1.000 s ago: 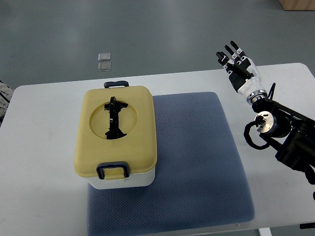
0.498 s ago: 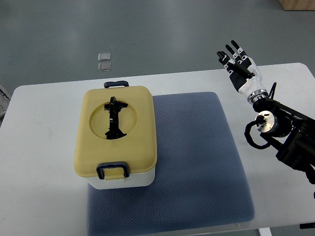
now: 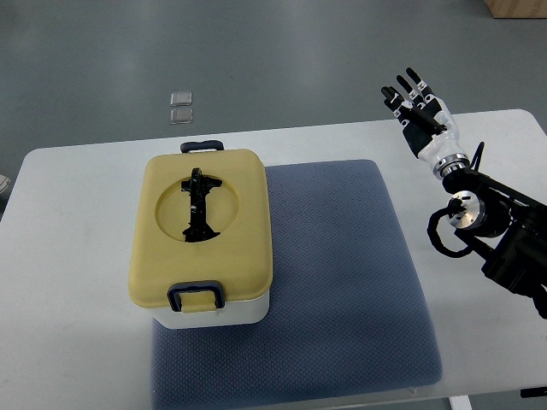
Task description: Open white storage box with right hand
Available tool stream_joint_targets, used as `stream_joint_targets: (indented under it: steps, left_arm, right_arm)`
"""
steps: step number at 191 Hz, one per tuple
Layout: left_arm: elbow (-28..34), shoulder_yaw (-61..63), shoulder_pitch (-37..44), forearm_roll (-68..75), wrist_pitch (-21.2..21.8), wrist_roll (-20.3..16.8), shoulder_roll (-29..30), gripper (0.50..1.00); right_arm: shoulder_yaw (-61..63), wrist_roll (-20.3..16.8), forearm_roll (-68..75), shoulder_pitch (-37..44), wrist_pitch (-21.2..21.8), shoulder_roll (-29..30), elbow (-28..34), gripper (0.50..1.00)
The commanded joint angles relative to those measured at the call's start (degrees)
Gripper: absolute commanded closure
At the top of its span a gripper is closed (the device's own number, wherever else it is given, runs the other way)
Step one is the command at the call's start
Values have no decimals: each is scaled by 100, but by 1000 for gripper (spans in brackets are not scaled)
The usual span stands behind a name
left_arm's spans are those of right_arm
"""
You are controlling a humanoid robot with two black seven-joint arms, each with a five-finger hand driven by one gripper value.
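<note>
Box (image 3: 202, 239) with its yellow lid (image 3: 201, 224) shut sits near the bench's (image 3: 77, 256) left edge, well apart from my right hand (image 3: 421, 115), fingers spread and empty at the far right corner, so I'd reach across and release the front latch (image 3: 197, 295) first.

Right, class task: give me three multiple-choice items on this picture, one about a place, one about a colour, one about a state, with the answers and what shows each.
1. Where does the storage box stand?
A. on the mat's left edge
B. on the floor
C. at the table's right end

2. What colour is the lid?
A. red
B. yellow
C. green

3. How is the right hand?
A. gripping the lid's handle
B. pressing the mat
C. open, fingers spread, clear of the box

Answers: 1 A, the blue mat lies partly under it; 2 B, yellow lid on white base; 3 C, it is raised near the table's far right.
</note>
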Motion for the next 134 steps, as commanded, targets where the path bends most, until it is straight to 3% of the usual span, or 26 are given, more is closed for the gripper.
stream_joint_targets:
  steps: [1, 134]
  left_arm:
    - [3, 0, 0, 0, 0, 0, 0, 500]
    - [2, -9, 0, 0, 0, 0, 0, 500]
  right_arm:
    - [159, -10, -17, -1, 7, -30, 8, 570]
    - [133, -18, -132, 69, 34, -205, 44, 570]
